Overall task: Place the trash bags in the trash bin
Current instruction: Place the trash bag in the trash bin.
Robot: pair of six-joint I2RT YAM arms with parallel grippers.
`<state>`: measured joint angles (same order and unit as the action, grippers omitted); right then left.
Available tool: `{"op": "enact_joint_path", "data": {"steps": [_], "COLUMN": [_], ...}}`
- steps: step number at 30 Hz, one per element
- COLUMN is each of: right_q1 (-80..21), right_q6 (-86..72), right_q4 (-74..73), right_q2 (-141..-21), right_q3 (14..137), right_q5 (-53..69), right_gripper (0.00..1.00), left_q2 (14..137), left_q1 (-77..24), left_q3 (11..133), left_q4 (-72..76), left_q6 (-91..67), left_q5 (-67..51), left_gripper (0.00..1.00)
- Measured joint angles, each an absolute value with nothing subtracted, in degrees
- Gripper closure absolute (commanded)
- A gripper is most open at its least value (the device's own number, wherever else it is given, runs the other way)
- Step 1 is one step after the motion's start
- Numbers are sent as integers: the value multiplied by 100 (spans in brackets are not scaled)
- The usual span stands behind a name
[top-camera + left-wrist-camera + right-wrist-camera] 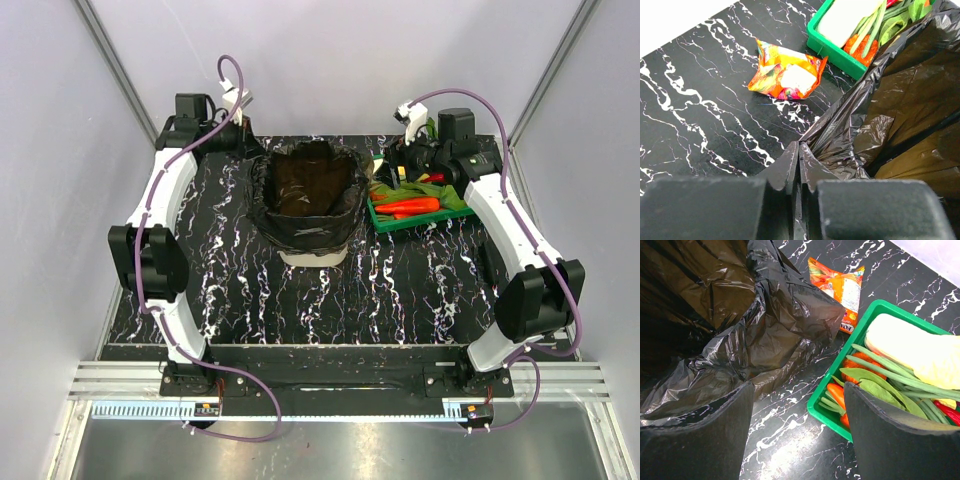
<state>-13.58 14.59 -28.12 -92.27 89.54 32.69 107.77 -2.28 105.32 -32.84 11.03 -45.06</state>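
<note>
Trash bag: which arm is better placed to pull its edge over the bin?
Left. Left claw is shut on the trash bag edge; right claw hangs open beside the green tray.

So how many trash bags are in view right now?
1: the trash bag lining the bin, its edge pinched by the left gripper. More may be hidden inside.

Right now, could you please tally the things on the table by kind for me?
black trash bag: 1
cream trash bin: 1
orange snack wrapper: 1
green vegetable tray: 1
Total: 4
</note>
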Motion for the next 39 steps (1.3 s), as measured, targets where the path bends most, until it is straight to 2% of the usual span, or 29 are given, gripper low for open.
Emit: {"op": "enact_joint_path", "data": {"steps": [13, 21, 23, 26, 28, 31, 33, 36, 39], "right_q1": [-1363, -1588, -1839, -2327, -2624, -2961, -3116, -3251, -3321], "right_q6": [1455, 1603, 1763, 2008, 2143, 2320, 2427, 2600, 2899], "right_q4": [-2818, -3135, -3317, -3555, -3671, -3894, -4104, -4508, -5218], "right_q2": [-9238, -9347, -9400, -9546, -9712, -10066, -10425, -11045, -11885], "right_q3": [8967, 9515, 9828, 10359, 10698, 11150, 11493, 12051, 12960], "right_q5": [3404, 3516, 3465, 3358, 3345, 3284, 3203, 3103, 3083], "right_gripper": [22, 24, 24, 27, 30, 44, 52, 65, 73], "left_q2": [10919, 11008, 11039, 11052, 11052, 11052, 11056, 11056, 11056], "left_q1": [-228, -316, -362, -410, -445, -460, -458, -458, -458], "left_q3": [10215, 9979, 9970, 9920, 9832, 9695, 9660, 9660, 9660], "left_q4": [-3286, -3214, -3183, -3081, -2963, -2845, -2805, -2685, -2561], "left_q6": [1378, 1452, 1472, 1487, 1481, 1450, 1422, 1372, 1343], "left_q5": [-4519, -4495, -4477, -4451, -4431, -4397, -4366, -4329, -4303], "left_gripper": [90, 93, 99, 100, 100, 100, 94, 94, 93]}}
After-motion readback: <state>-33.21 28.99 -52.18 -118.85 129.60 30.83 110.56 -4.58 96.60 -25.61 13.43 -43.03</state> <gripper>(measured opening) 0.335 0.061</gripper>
